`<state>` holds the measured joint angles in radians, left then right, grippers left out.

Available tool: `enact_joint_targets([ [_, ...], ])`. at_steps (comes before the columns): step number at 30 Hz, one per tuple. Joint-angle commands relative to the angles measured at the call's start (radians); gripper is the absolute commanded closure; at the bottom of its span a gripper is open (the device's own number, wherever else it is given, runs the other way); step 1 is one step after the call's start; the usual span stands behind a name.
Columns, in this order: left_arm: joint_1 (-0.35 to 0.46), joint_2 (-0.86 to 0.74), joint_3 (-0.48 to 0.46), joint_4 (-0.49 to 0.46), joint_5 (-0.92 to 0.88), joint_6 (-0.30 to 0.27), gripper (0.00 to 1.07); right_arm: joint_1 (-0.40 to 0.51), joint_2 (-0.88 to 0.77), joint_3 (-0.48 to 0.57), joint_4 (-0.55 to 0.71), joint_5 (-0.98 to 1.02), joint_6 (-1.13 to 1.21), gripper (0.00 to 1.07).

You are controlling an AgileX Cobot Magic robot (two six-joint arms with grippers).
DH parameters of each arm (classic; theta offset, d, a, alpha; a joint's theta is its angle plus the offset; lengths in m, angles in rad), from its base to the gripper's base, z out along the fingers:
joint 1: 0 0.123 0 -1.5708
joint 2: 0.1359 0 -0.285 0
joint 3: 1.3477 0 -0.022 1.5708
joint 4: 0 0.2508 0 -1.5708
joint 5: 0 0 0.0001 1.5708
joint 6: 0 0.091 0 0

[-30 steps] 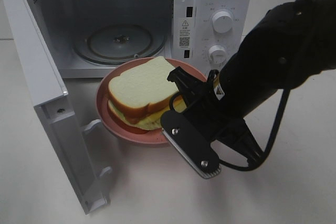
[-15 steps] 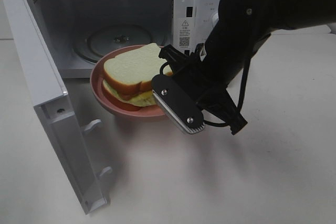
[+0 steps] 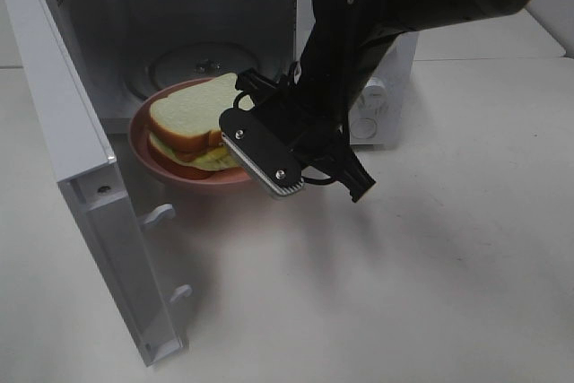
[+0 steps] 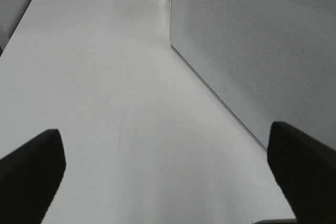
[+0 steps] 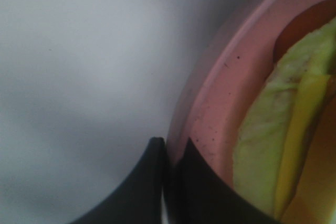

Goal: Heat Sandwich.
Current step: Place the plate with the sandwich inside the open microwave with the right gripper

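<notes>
Exterior high view: the right gripper [image 3: 240, 143] is clamped on the near rim of the pink plate [image 3: 143, 145]. The sandwich [image 3: 186, 114] lies on that plate, at the mouth of the open microwave [image 3: 179, 6], in front of the glass turntable [image 3: 193, 65]. The door [image 3: 81, 186] stands swung wide.

Right wrist view alone confirms the pinch: both fingertips [image 5: 152, 156] meet on the rim, yellow-green filling beside them.

Left wrist view alone shows the left gripper [image 4: 168, 179], spread wide, grasping nothing, over the white table [image 4: 105, 77] beside a perforated white panel [image 4: 262, 45].

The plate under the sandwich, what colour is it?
The plate is a dusty pink; the exterior high view shows it best.
</notes>
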<state>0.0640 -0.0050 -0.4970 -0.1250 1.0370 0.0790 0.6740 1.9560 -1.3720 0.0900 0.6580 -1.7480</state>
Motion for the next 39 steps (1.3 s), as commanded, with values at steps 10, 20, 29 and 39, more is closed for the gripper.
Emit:
enact_joint_targets([
  [10,-0.004,-0.026,0.004,-0.009,-0.009,-0.001,0.06,-0.036,0.09,-0.202,0.025,0.069,-0.022,1.06],
  [20,-0.004,-0.026,0.004,-0.009,-0.009,-0.001,0.06,-0.036,0.164,-0.318,0.028,0.086,-0.02,1.06],
  [29,-0.004,-0.026,0.004,-0.009,-0.009,-0.001,0.06,-0.036,0.237,-0.441,0.025,0.118,0.003,1.06],
  [39,-0.004,-0.026,0.004,-0.009,-0.009,-0.001,0.06,-0.036,0.324,-0.591,-0.04,0.142,0.103,1.06],
])
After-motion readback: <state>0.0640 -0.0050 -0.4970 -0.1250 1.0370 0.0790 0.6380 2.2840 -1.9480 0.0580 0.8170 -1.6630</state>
